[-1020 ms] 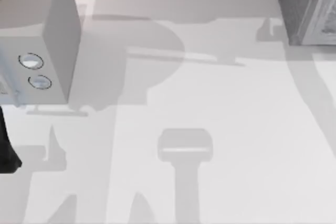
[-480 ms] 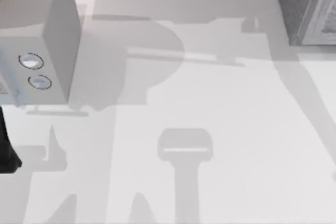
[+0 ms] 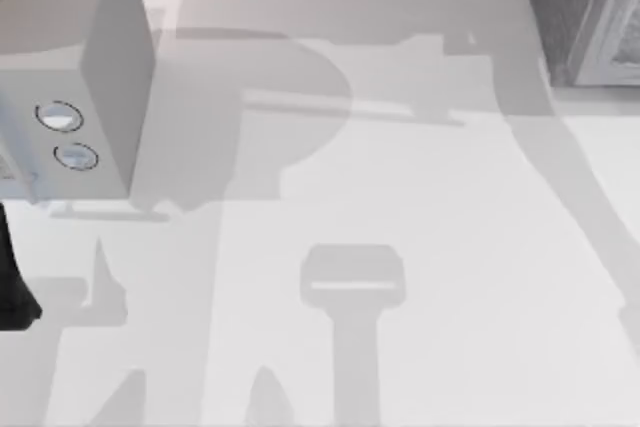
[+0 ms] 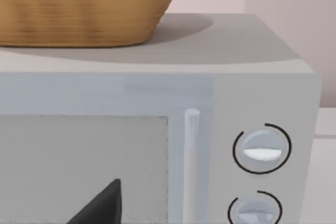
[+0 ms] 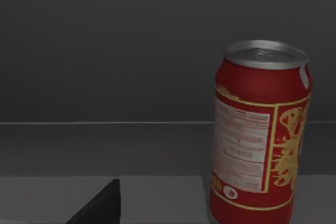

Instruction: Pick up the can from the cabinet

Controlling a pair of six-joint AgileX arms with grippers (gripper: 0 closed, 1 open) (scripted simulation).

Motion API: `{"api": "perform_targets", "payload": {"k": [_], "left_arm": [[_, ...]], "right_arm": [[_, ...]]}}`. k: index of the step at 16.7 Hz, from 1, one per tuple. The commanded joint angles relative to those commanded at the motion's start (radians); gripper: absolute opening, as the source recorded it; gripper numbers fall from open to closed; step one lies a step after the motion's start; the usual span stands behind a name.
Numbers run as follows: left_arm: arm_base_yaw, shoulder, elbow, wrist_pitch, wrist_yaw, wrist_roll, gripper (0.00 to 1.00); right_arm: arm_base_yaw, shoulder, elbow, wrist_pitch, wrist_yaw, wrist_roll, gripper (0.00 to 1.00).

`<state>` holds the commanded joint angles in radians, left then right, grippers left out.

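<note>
The top view looks straight down on the pale surface (image 3: 400,197), catching a light-grey box with two dials (image 3: 75,77) at its left edge and the corner of the dark speckled cabinet (image 3: 580,7) at its upper right. The left wrist view sits close to that dialled box (image 4: 262,103), facing its front, with a woven basket (image 4: 84,9) on its top. The right wrist view, dim, faces the can (image 5: 260,135) from close by, level with it, against a dark wall.

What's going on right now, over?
Right gripper faces the red can, upright inside the dark cabinet. Left gripper idle at the microwave. Nothing between.
</note>
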<state>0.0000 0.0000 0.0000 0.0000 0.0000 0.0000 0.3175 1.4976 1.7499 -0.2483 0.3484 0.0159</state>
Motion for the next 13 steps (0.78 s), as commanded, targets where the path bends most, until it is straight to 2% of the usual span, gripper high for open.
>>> {"api": "perform_targets", "payload": {"k": [7,12,13], "left_arm": [[0.000,0.000,0.000,0.000,0.000,0.000,1.00],[0.000,0.000,0.000,0.000,0.000,0.000,1.00],[0.000,0.000,0.000,0.000,0.000,0.000,1.00]], "right_arm": [[-0.047,0.185,0.191,-0.005,-0.045,0.000,1.00],[-0.053,0.207,0.213,-0.005,-0.050,0.000,1.00],[-0.053,0.207,0.213,-0.005,-0.050,0.000,0.92]]}}
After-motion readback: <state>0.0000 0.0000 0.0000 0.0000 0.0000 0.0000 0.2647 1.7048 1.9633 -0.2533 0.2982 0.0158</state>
